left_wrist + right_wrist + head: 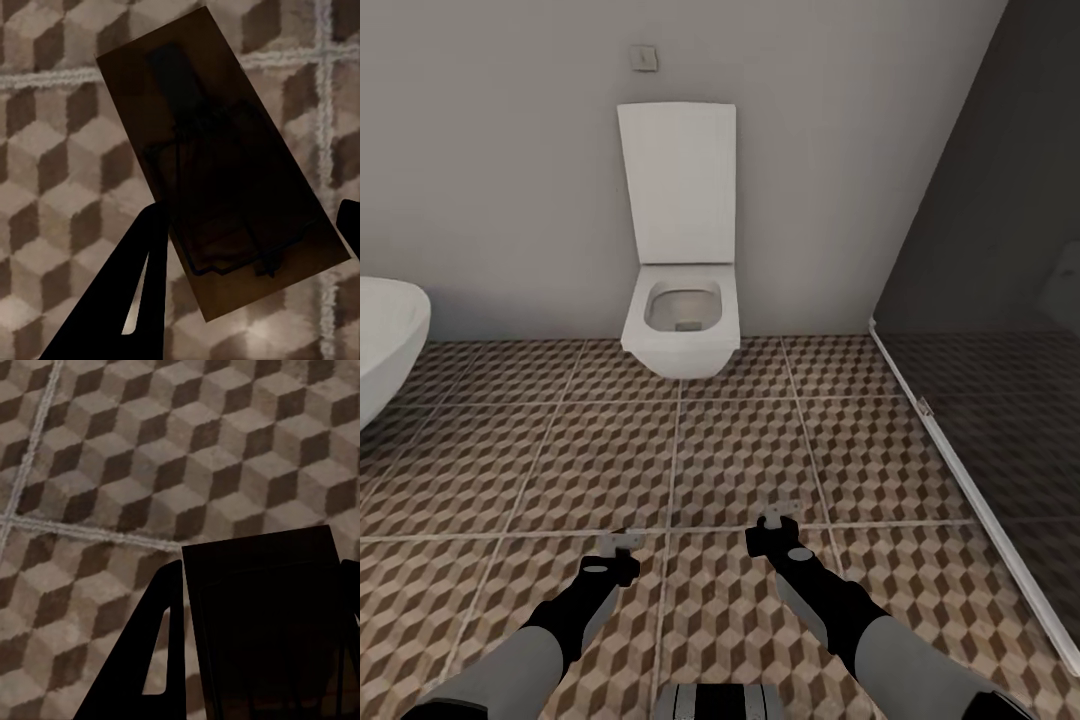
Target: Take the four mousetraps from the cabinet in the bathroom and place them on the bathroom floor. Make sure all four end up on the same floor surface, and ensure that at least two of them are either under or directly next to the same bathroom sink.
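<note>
toilet (682, 320): white, wall-hung, lid up; it was my landmark, straight ahead of the robot against the grey wall.
bathroom floor (740, 450): cube-patterned tiles with pale grout ran from the toilet back to the robot's base.
bathtub (385, 345): a white curved rim sat left of the toilet.
shower screen (980, 330): dark glass stood right of the toilet.
left gripper (622, 548): it hung low over the tiles, well short of the toilet; in its wrist view the fingers (127, 300) sat at either long edge of a mousetrap (214, 180), clenched on it as far as i could judge.
right gripper (778, 528): beside the left one, the same way off the toilet; its fingers (154, 652) flanked a second mousetrap (266, 622), seemingly clamped on that dark board.
where the traps were: 2 in the claws, above the floor and not on it; no sink near the toilet that i could see.
handling: each looked like a thin, stiff, light board with a sprung wire bar on top; i judged it would not flex but could twist or slip in a narrow pinch.
where to hold: across the long edges, near the middle, clear of the wire and spring.
risk: a drop from height might flip it or trip the bar.
</note>
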### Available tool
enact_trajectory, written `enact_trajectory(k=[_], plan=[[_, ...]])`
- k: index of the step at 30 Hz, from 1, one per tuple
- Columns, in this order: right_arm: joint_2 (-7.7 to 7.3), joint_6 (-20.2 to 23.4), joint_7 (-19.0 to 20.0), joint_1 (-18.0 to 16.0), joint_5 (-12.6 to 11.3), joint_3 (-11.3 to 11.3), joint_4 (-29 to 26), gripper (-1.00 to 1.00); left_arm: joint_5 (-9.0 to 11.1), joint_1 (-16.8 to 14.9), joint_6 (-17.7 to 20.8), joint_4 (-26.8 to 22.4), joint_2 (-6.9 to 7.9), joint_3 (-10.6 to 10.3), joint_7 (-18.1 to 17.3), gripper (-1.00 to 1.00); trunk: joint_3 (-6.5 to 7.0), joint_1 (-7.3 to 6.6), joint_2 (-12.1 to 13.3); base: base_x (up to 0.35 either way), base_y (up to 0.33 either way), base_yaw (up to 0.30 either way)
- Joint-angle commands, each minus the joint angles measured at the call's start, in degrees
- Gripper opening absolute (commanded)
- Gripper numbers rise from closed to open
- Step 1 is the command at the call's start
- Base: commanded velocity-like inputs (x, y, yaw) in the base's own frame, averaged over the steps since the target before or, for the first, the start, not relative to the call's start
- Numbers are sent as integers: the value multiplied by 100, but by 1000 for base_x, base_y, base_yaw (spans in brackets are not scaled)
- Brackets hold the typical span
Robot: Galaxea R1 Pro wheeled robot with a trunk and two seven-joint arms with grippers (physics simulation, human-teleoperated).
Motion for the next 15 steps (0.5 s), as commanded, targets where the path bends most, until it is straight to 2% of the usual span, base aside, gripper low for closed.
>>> enact_trajectory(k=[1,10,15], plan=[[-5,20,-50,-6,-44,41,-11,-100,16,-1,38,-11,4,-49,44,-100,-22,21,-43,0,0,0],[-5,20,-50,-6,-44,42,-11,-100,16,-1,38,-11,4,-49,44,-100,-184,219,-404,0,0,0],[-5,20,-50,-6,-44,42,-11,-100,16,-1,38,-11,4,-49,43,-100,-295,232,-411,0,0,0]])
